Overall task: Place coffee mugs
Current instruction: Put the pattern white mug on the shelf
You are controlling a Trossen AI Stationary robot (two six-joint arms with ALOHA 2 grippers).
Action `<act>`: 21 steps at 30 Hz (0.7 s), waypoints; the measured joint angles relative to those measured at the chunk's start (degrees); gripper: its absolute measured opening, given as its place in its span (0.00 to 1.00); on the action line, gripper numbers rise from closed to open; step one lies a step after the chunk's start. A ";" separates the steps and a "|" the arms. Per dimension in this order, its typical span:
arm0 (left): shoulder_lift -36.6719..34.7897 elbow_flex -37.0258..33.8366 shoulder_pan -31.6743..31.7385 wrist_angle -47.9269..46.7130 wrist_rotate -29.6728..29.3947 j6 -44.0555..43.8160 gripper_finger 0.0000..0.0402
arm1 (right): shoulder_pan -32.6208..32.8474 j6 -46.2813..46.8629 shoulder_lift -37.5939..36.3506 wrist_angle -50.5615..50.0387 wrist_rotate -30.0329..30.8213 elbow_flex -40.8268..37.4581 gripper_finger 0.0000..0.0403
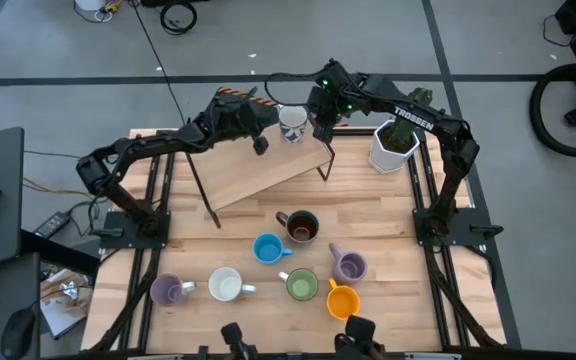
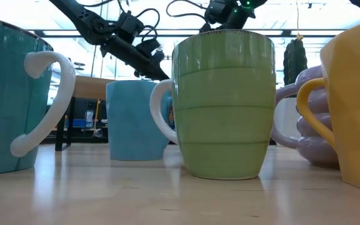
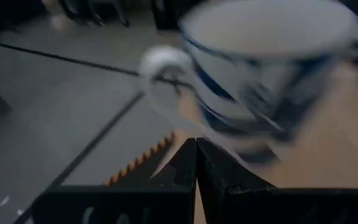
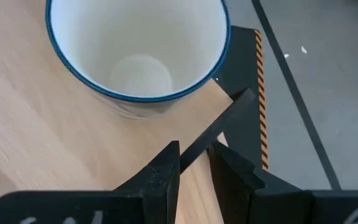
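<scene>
Your white ceramic mug with the blue rim and blue pattern (image 1: 292, 123) stands upright on the raised wooden shelf board (image 1: 258, 175), at its far edge. It sits just ahead of the right gripper (image 4: 193, 163), whose fingers are a little apart with nothing between them; the mug's rim lies clear of their tips. The left gripper (image 3: 196, 163) is on the mug's other side, near it but not touching, its fingers pressed together and empty.

So one mug looks placed on the shelf, and seven wait below on the wooden worktop (image 1: 398, 220), well apart from both sets of fingers: the dark brown mug (image 1: 301, 227), the blue mug (image 1: 267, 248), two purple mugs (image 1: 349, 265) (image 1: 165, 290), the teal mug with the white handle (image 1: 225, 285), the green mug (image 1: 302, 286) and the orange mug (image 1: 341, 300). The white hexagonal pot with a cactus (image 1: 394, 143) stands beside the shelf, close to your right arm; steer round it. By my judgement you are at the start, with most of the work ahead.
</scene>
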 joint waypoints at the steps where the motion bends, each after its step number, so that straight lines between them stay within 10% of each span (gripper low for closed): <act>1: -0.40 0.00 -0.53 -1.77 0.57 0.76 0.03 | 0.10 0.25 -0.08 0.07 0.02 -0.32 0.23; 10: -1.13 -1.77 -6.21 -7.46 -2.47 4.10 0.03 | 2.46 1.05 -5.16 12.14 7.37 -13.07 0.17; 21: -4.14 -12.08 -5.93 12.90 -3.19 2.63 0.03 | 2.35 -0.97 -17.07 27.25 4.52 -30.61 0.11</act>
